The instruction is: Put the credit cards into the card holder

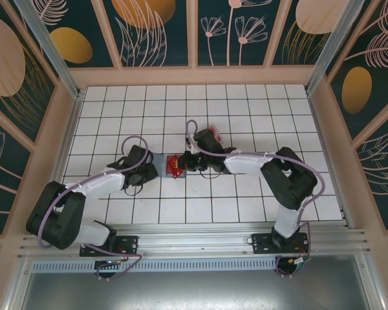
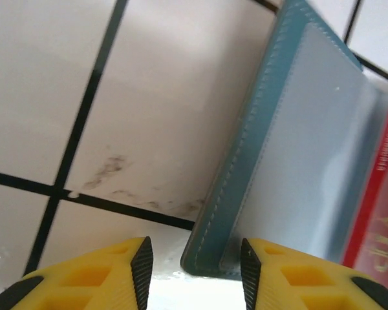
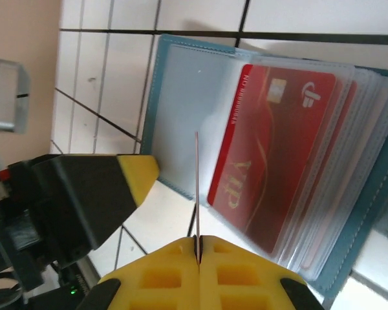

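Observation:
The card holder (image 1: 174, 166) lies open on the tiled floor between my two grippers, its clear sleeves facing up. A red credit card (image 3: 271, 142) marked VIP sits inside one sleeve, and its edge (image 2: 375, 213) shows in the left wrist view. My right gripper (image 3: 198, 240) is shut on another thin credit card (image 3: 196, 187), seen edge-on and standing over the holder's empty left sleeve (image 3: 181, 97). My left gripper (image 2: 194, 258) is open, with the holder's teal corner (image 2: 210, 252) between its pads; the left pad stands clear of it.
White tiles with black lines (image 2: 84, 97) surround the holder. A wooden frame (image 1: 194, 76) walls the table on three sides. The left gripper's yellow and black finger (image 3: 110, 194) stands close beside the held card.

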You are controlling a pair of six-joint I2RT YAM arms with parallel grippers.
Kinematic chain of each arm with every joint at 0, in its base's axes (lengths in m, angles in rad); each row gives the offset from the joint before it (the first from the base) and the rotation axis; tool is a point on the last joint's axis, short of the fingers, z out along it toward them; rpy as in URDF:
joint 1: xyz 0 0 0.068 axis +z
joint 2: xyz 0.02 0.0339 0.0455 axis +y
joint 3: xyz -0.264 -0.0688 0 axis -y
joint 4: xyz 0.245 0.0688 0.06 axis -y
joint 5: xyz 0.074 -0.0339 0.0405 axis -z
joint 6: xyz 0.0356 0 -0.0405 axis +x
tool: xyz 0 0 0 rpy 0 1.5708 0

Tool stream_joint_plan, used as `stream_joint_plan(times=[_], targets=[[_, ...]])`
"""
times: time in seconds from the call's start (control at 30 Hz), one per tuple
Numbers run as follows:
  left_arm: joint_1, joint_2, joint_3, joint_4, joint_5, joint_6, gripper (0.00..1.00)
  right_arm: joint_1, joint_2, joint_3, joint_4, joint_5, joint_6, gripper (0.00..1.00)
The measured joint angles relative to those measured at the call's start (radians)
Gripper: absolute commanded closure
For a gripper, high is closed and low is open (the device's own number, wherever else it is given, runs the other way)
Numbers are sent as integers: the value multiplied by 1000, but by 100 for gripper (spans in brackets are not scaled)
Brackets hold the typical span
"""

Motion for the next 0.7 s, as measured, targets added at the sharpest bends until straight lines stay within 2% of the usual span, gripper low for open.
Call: stream_joint_plan(times=[0.33,0.7], targets=[[22,35,-15,32,-3,3,67,0,100,70,20,30,19,97],[31,28,-33,53,12,0,72,0,148,144,-10,67,63,99]])
